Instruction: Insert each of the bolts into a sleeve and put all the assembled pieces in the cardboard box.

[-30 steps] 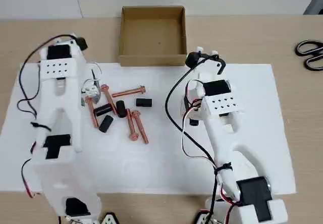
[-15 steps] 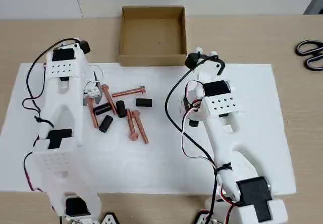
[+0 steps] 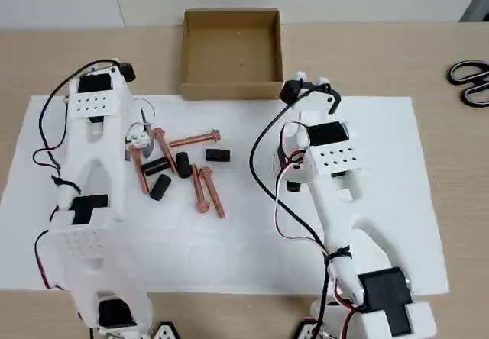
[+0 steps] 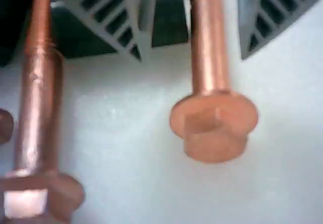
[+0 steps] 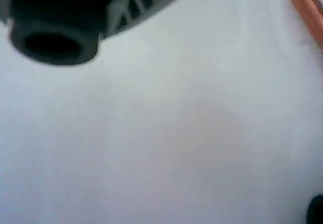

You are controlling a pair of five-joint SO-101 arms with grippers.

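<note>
The step looks like bolt pickup. The left tool (image 3: pixel 138 135), released, straddles a bolt (image 4: pixel 209 82) on the white sheet (image 3: pixel 252 255). The right tool (image 3: pixel 293 172) grasps a sleeve (image 5: pixel 53 42). Next, clench squarely on the shank.

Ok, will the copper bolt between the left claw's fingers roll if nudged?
Likely only in an arc: the copper bolt has a round shank but a wider flanged head. Smooth rigid metal, so it may slip.

Copper bolts (image 3: pixel 195 138), black sleeves (image 3: pixel 218 155) lying loose, unassembled, clustered; cardboard box (image 3: pixel 231 91) upright beyond them.
</note>
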